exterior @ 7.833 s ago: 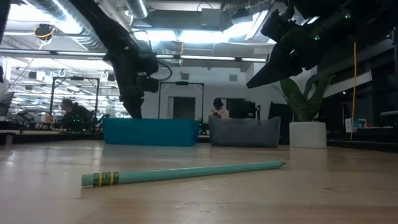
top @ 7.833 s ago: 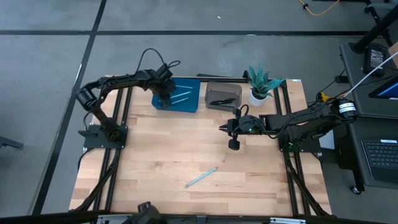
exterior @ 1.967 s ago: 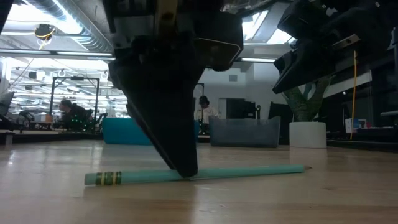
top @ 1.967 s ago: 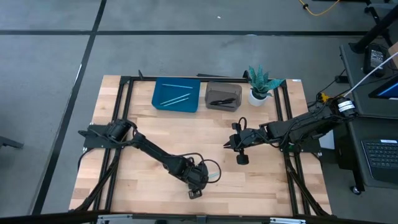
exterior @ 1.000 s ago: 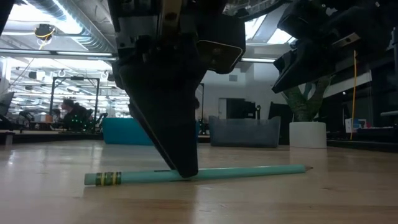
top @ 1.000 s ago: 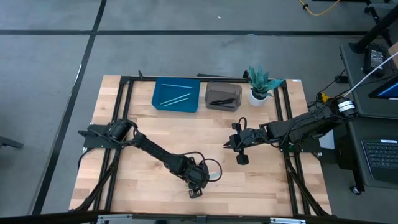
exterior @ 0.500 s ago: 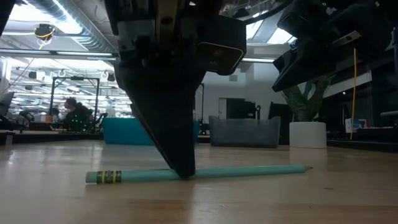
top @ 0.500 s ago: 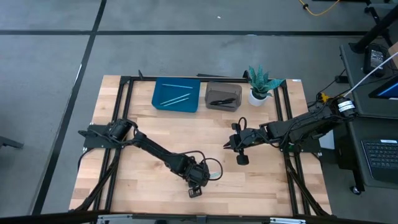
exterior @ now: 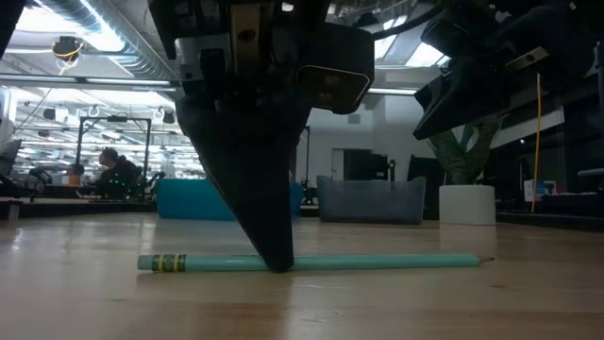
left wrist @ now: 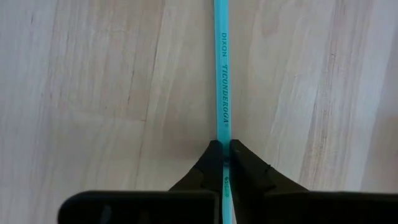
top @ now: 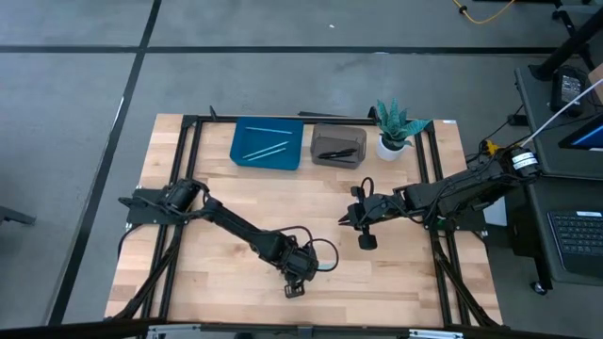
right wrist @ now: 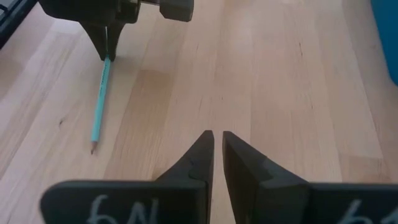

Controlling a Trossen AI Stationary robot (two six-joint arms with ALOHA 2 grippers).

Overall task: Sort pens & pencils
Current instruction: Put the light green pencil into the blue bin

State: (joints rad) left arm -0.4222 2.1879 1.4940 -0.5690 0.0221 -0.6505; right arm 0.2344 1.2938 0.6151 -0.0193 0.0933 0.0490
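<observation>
Wooden bench (top: 217, 273) in an open workshop, seen from above and from table height. Near the front edge, about midway along it, the left gripper (top: 301, 272) stands point-down, its fingers (left wrist: 211, 163) pinched on a teal pencil (exterior: 377, 262) that lies flat on the wood. The hold sits nearer the eraser end than the tip (so the long free end may droop when raised). It looks light, thin, stiff and smooth, likely to roll or swivel in a narrow pinch; a hold nearer its middle would balance better. At the back edge a blue tray (top: 247, 155) carries three more pencils (top: 265, 149), and a grey bin (top: 320, 137) beside it holds the pens (top: 336, 153). The right gripper (top: 343, 217) hovers right of centre, nearly closed and holding nothing.
</observation>
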